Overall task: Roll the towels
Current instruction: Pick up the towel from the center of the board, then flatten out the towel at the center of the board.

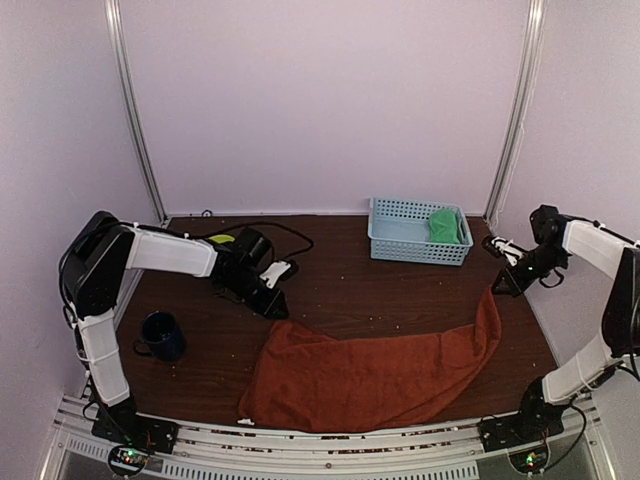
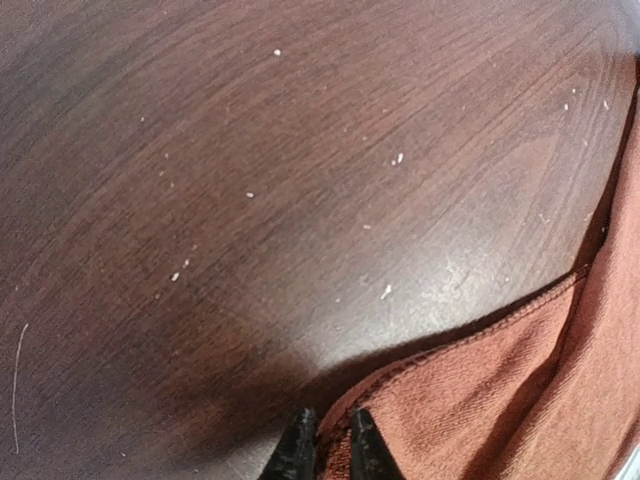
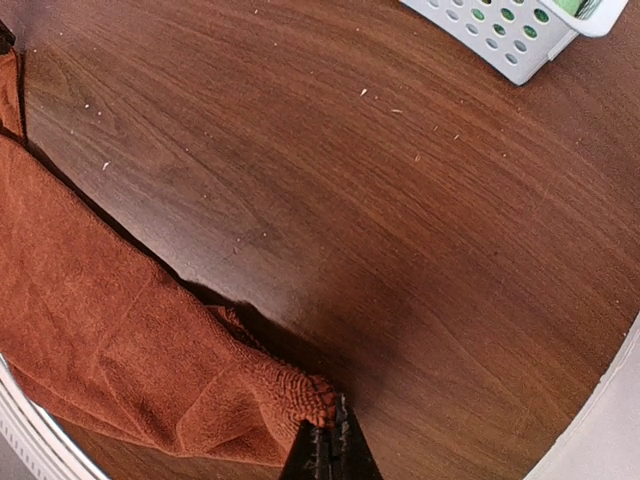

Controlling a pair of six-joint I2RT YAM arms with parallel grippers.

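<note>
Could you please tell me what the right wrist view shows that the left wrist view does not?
Only the right wrist: a corner of the light-blue basket with the green towel inside, and the right gripper pinching a corner of the rust towel. Only the left wrist: the left gripper closing on that towel's hem. Both: the rust towel and the crumb-speckled wooden table.

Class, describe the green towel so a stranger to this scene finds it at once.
Start at the dark wooden table and find the light-blue basket near its far right corner. The green towel lies bunched in the basket's right end. Unlike the rust-red towel spread on the table, it is bright green.
</note>
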